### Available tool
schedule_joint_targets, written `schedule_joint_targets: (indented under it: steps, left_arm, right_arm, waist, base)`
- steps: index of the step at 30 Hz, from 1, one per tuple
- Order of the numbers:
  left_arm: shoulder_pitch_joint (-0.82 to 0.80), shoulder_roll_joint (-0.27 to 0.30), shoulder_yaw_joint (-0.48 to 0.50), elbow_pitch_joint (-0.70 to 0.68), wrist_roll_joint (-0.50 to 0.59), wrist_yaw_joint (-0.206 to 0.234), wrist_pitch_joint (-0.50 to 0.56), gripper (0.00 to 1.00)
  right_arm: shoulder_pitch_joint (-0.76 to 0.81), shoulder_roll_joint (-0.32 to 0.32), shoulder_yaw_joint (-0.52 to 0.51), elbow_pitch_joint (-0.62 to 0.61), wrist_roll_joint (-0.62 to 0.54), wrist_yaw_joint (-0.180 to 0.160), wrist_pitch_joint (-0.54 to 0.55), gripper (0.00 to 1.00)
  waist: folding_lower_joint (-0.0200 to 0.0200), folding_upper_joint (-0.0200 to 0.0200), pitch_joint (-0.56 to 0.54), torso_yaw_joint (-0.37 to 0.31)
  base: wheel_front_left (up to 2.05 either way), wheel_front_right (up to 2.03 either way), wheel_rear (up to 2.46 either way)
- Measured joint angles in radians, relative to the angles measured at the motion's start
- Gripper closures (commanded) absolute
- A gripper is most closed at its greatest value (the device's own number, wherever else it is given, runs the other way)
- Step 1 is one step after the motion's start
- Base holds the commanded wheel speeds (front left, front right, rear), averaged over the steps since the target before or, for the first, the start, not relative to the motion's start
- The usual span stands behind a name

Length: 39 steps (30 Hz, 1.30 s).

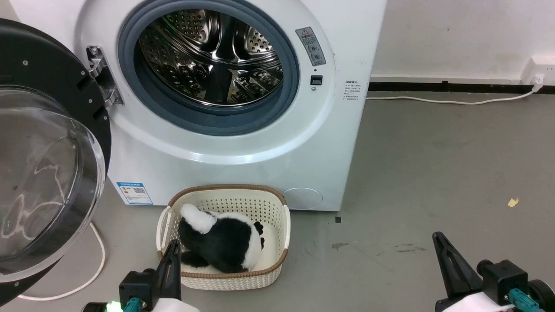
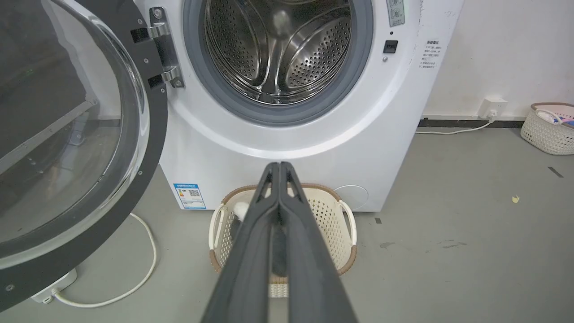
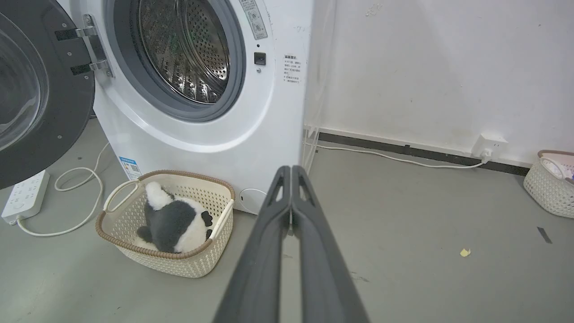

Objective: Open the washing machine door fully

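Observation:
The white washing machine [image 1: 269, 147] fills the upper middle of the head view, its steel drum [image 1: 212, 52] exposed inside a grey rubber seal. The washing machine door [image 1: 43, 143], glossy black with a bulging clear glass bowl, stands swung wide open to the left on its metal hinge [image 1: 102, 76]. It also shows at the left as the door [image 2: 67, 134] and the door [image 3: 36, 89]. My left gripper [image 1: 174, 247] is shut, low in front of the basket, touching nothing. My right gripper [image 1: 439, 239] is shut over bare floor at the lower right, holding nothing.
A cream basket [image 1: 277, 264] holding a black-and-white plush toy [image 1: 221, 245] sits on the floor before the machine. A white cable [image 1: 93, 268] loops under the door to a power strip [image 3: 24, 195]. Another basket [image 3: 549, 184] stands by the right wall, near a wall socket [image 3: 489, 146].

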Motion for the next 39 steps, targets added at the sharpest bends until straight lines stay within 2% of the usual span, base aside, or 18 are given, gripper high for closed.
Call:
schedule_joint_targets:
  steps: [39]
  left_arm:
    - [-0.041, -0.022, 0.062, -0.039, 0.061, -0.049, 0.086, 1.0]
  right_arm:
    - [-0.043, 0.0, 0.025, -0.016, 0.0, 0.0, 0.087, 1.0]
  waist:
    - [0.0, 0.0, 0.007, -0.006]
  base:
    - [0.0, 0.0, 0.0]
